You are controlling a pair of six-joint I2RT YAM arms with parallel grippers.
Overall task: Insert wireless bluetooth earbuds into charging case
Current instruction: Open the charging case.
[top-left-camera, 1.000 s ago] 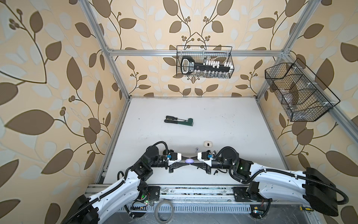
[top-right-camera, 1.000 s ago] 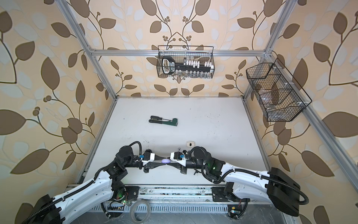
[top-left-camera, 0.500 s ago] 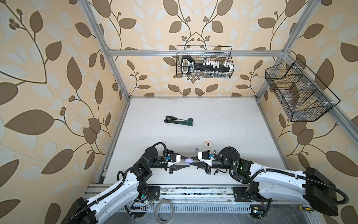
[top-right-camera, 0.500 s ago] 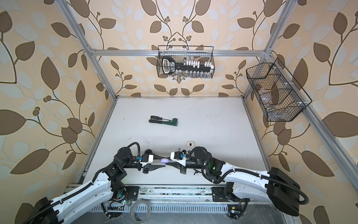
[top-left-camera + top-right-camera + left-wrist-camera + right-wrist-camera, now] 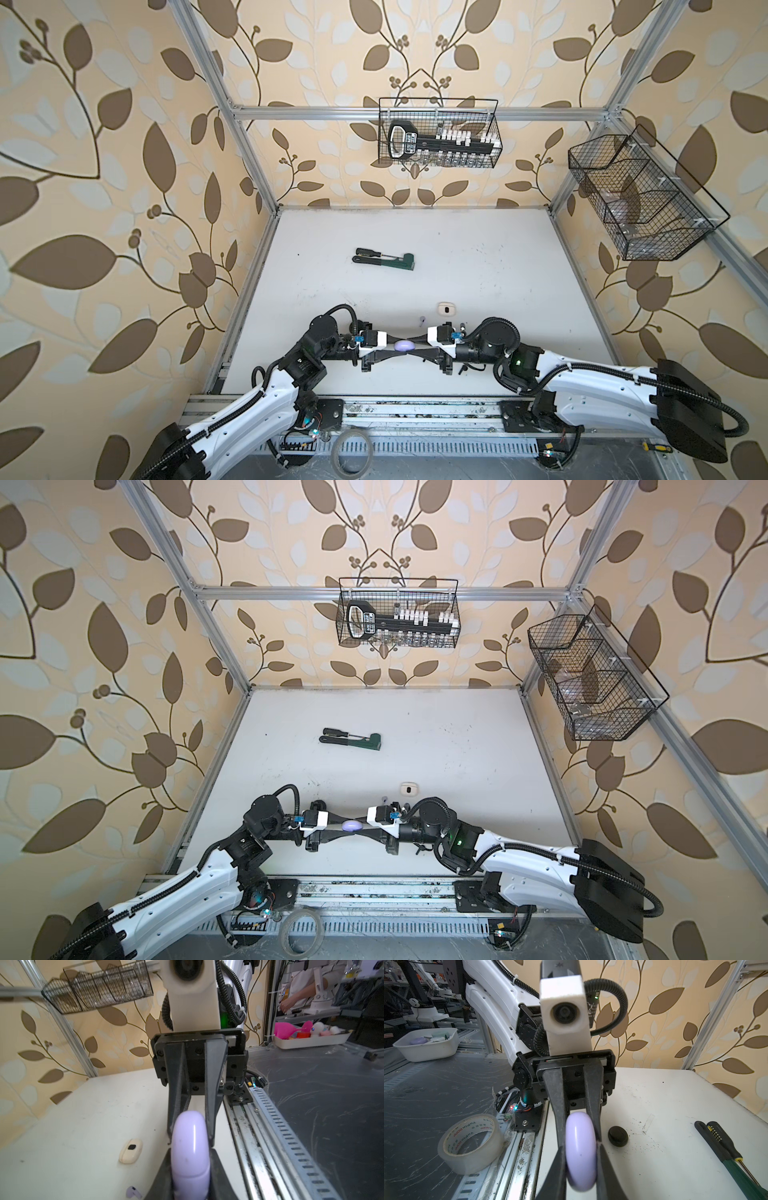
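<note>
**A:** Two grippers, one load: left gripper [image 5: 394,347] and right gripper [image 5: 417,347], nose to nose, are both clamped on the lilac case [image 5: 404,345]. Lower centre in both top views.

**B:** Case axis?

**A:** Along the line of the arms. Lid looks closed; contents hidden.

**B:** Bud?

**A:** Lilac bud [image 5: 422,320] lies loose on the table [image 5: 498,270], just above the case in frame, nearer the right gripper. Stem direction too small to tell.

**B:** Other containers?

**A:** Cream case [image 5: 446,308] just past the bud, with a dark spot on it. Black case [image 5: 617,1136] closed, near the left gripper. Judgement: the lid must open first.
</note>
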